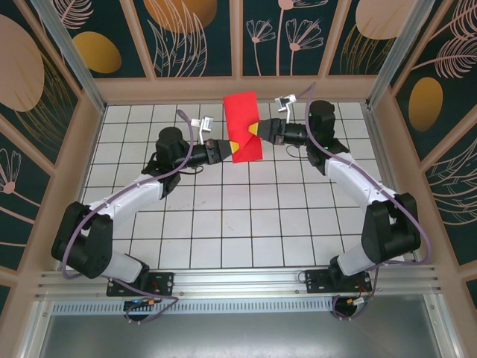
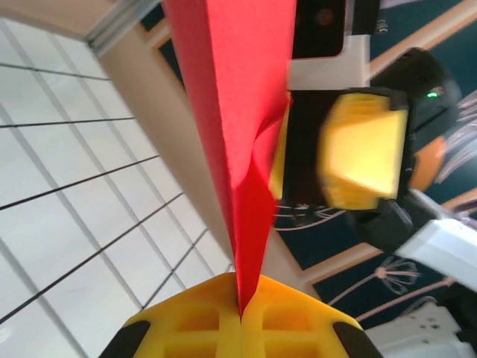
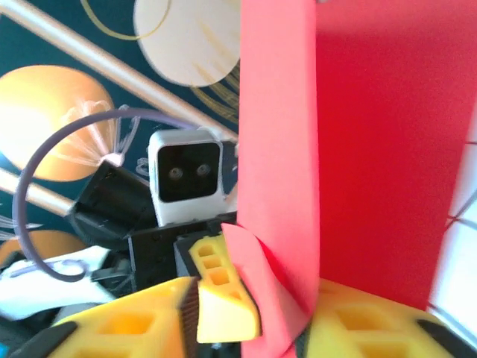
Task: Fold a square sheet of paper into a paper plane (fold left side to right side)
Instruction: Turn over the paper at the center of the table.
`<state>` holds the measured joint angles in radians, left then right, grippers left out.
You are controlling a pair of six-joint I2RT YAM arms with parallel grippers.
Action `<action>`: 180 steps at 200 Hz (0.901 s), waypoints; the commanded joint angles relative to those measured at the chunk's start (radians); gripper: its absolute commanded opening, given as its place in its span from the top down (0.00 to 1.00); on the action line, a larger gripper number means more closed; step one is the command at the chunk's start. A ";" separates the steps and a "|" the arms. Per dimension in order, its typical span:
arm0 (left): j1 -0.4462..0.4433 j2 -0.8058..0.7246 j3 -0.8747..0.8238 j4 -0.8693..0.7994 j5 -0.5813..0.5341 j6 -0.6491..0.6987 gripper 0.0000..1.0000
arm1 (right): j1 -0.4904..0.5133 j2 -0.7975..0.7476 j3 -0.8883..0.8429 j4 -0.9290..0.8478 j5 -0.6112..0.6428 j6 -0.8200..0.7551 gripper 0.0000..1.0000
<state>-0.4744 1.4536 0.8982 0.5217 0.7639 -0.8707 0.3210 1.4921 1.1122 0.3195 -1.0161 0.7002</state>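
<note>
Mid-air regrip, as I read it: square sheet of paper (image 1: pixel 242 121), already partly folded with a crease and a small flap low down, hangs upright above the far centre of the table (image 1: pixel 223 216), between the two arms. Left gripper (image 2: pixel 240 317) is clenched on the sheet's lower edge, pads tight together on the red. Right gripper (image 3: pixel 257 313) has its jaws parted, the paper standing loose in the gap just beside the right claw's fingertip (image 3: pixel 218 287), so it isn't pinching. Next move, my guess: right arm backs off to the right without snagging the flap, left keeps the sheet steady, then the sheet goes down flat for the next crease.
</note>
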 commanded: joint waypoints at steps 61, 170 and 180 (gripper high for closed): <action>-0.287 0.039 0.380 -1.157 -1.200 0.355 1.00 | -0.194 -0.215 0.002 -0.807 1.113 -0.326 0.32; -0.439 0.771 0.992 -1.822 -1.415 0.081 1.00 | -0.289 -0.319 -0.201 -0.762 1.091 -0.346 0.29; -0.438 0.818 1.038 -1.840 -1.388 0.097 0.99 | -0.288 -0.321 -0.209 -0.760 1.084 -0.345 0.29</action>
<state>-0.9127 2.1815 1.8233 -1.1660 -0.6369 -0.7685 0.0402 1.1927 0.9241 -0.4389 0.0956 0.3714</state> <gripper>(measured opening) 0.060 0.708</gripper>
